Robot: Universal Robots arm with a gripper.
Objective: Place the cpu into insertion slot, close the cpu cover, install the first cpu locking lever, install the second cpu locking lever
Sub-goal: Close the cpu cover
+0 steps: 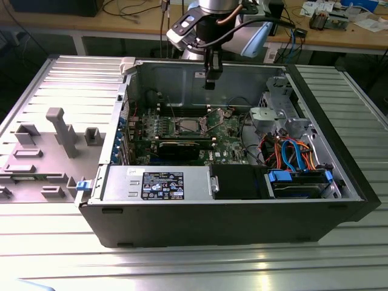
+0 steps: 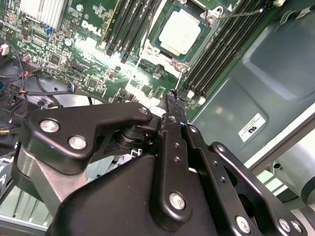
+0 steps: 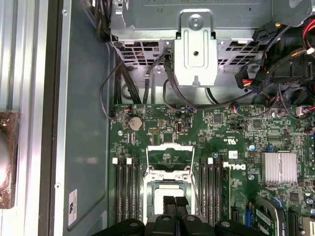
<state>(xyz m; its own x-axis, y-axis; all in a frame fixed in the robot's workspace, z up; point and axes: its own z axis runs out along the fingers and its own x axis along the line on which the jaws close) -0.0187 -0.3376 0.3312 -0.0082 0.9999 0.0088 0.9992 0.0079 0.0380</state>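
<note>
pincer (image 1: 210, 82): hanging over the open pc case (image 1: 230, 221), above the board near the case's far wall in the exterior view; fingertips (image 3: 170, 201) pressed together, narrow, holding nothing.
cpu (image 2: 183, 32): seated flat in the insertion slot (image 2: 149, 49), silver face up; partly hidden behind the pincer tips in the first wrist view.
insertion slot: mid-board, between two banks of black memory slots (image 2: 224, 46).
cpu cover (image 3: 168, 149): flipped up off the slot, toward the drive-cage side; green board visible through its window.
locking lever (image 2: 241, 13): thin wire, sticking out from the slot's corner over the memory slots.
pc case: middle of the ribbed worktop (image 1: 60, 254); grey fixture block (image 1: 60, 130) near the worktop's edge on the exterior view's left.
</note>
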